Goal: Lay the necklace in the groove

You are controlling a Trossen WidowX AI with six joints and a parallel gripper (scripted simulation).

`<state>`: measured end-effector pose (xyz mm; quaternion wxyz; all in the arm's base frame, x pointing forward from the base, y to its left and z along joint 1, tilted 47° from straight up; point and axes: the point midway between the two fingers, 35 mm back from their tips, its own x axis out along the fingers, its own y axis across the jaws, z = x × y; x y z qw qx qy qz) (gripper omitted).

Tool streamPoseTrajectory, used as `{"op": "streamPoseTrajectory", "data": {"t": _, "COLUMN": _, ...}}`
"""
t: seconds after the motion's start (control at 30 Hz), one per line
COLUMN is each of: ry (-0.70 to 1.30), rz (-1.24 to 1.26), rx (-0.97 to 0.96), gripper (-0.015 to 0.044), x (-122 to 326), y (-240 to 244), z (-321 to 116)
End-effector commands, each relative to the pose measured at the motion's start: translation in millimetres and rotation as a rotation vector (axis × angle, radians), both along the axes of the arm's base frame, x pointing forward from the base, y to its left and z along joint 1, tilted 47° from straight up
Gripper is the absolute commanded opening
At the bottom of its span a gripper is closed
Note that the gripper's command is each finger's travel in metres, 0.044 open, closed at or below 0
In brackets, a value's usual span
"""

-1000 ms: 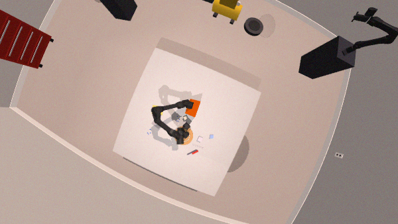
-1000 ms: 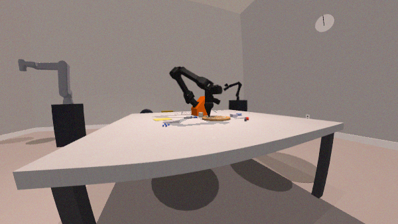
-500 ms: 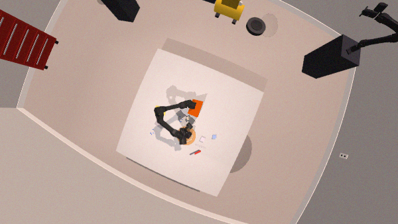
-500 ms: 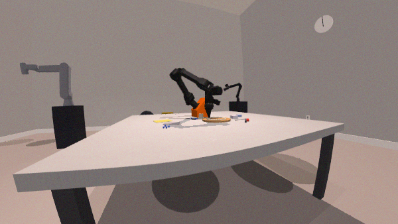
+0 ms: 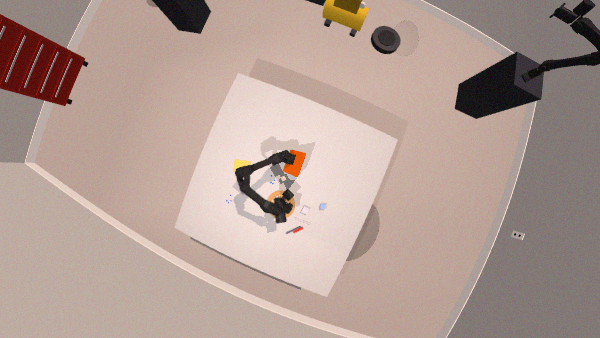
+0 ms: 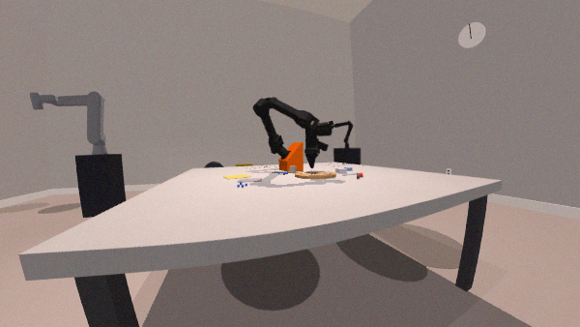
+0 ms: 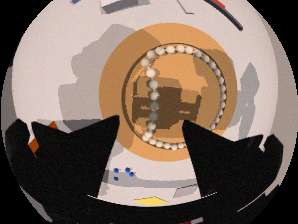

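Note:
The round bead board is orange and lies flat on the table; the arm partly covers it in the top view. The pearl necklace lies on it. In the wrist view its beads follow the groove along the top, right side and bottom. On the left, a nearly straight row of beads runs inside the ring, and the left arc of the groove shows bare. My gripper is open and empty above the board. Its fingertips stand apart near the lower part of the board, on either side of the row's lower end.
An orange wedge-shaped block stands by the arm's base. A yellow pad and small blue beads lie to the left of the board in the exterior view. A red and dark pen-like item and a bluish block lie beyond the board.

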<state>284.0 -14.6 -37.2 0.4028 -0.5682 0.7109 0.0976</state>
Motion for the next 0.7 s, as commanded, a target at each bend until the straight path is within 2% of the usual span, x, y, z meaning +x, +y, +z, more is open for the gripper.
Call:
{"op": "streamPoseTrajectory", "data": {"t": 0.0, "ry": 0.020, "rz": 0.017, "rx": 0.005, "gripper": 0.0177, "x": 10.9, "y": 26.3, "z": -13.3}}
{"op": "streamPoseTrajectory", "data": {"t": 0.07, "ry": 0.029, "rz": 0.025, "rx": 0.007, "gripper": 0.0125, "x": 14.5, "y": 38.3, "z": -19.6}}
{"op": "streamPoseTrajectory", "data": {"t": 0.1, "ry": 0.032, "rz": 0.029, "rx": 0.006, "gripper": 0.0120, "x": 16.0, "y": 43.8, "z": -22.6}}
{"op": "streamPoseTrajectory", "data": {"t": 0.67, "ry": 0.030, "rz": 0.036, "rx": 0.007, "gripper": 0.0120, "x": 18.5, "y": 41.2, "z": -35.5}}
